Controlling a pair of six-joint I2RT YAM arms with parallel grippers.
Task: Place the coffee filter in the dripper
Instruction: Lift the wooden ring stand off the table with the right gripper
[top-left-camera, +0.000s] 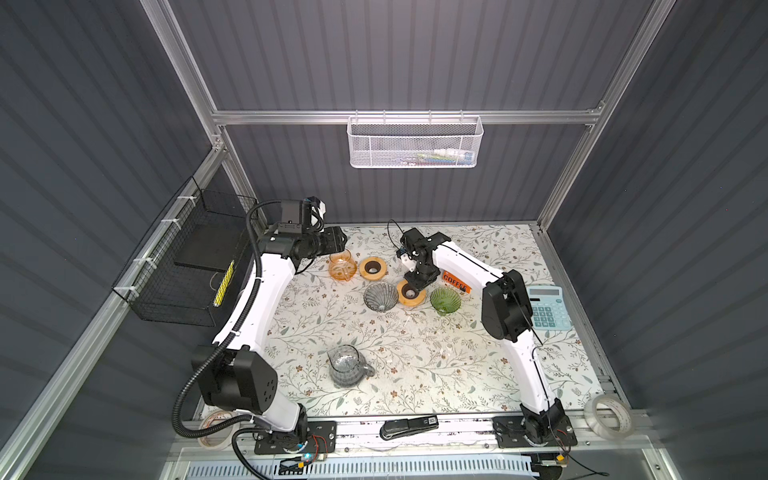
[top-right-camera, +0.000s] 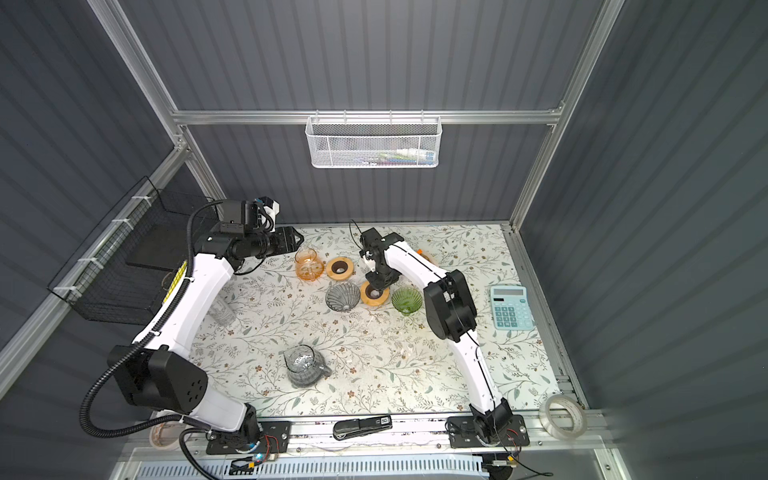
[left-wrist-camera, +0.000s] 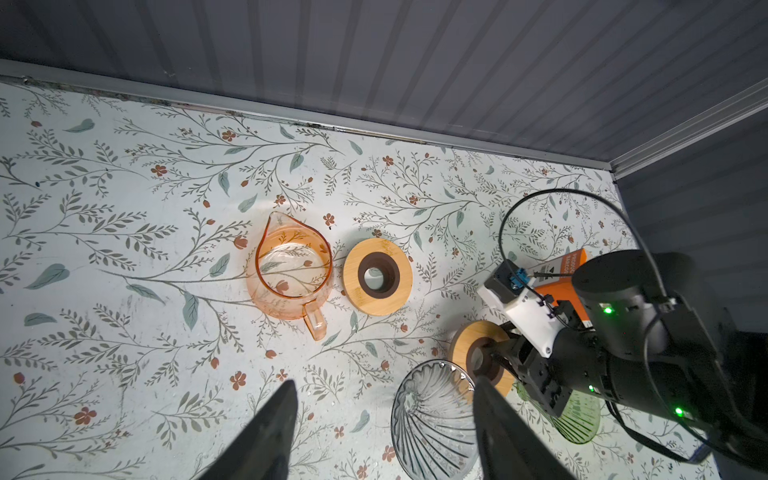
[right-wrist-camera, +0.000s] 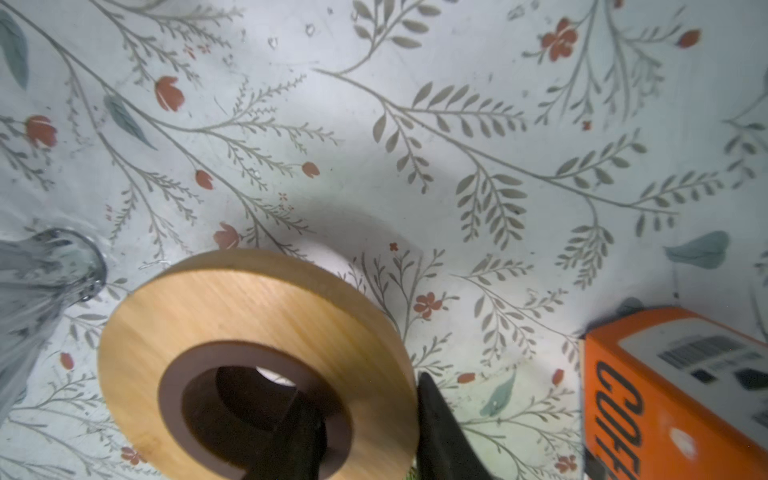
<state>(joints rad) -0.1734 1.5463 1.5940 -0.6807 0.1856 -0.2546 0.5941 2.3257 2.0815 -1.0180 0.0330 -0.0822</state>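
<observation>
Floral tabletop (top-left-camera: 415, 353) bears no loose coffee filter; it is presumably inside the orange COFFEE box (top-left-camera: 456, 283). Right gripper (right-wrist-camera: 365, 390) pinches the wooden ring (right-wrist-camera: 249, 307), 1 finger (right-wrist-camera: 299, 432) in its hole, shown best by the right wrist view. Keep it level, clear of the grey dripper (top-left-camera: 380, 296). Left gripper (left-wrist-camera: 384, 382) hangs spread, empty

Top views: bright, even overhead light on the floral table cover (top-left-camera: 415, 365). The grey wall panels (top-left-camera: 374, 54) are much dimmer. Shadows are short and soft, with small glints on the cover, and fine detail is slightly soft.

Left wrist view: crisp, with a faint shadow beside the orange glass jug (left-wrist-camera: 291, 270).

Right wrist view: the wooden ring (right-wrist-camera: 249, 316) is very close and smeared. The grey glass dripper (right-wrist-camera: 37, 282) and the orange coffee box (right-wrist-camera: 673, 386) are out of focus. A broad soft shadow lies behind the ring.
</observation>
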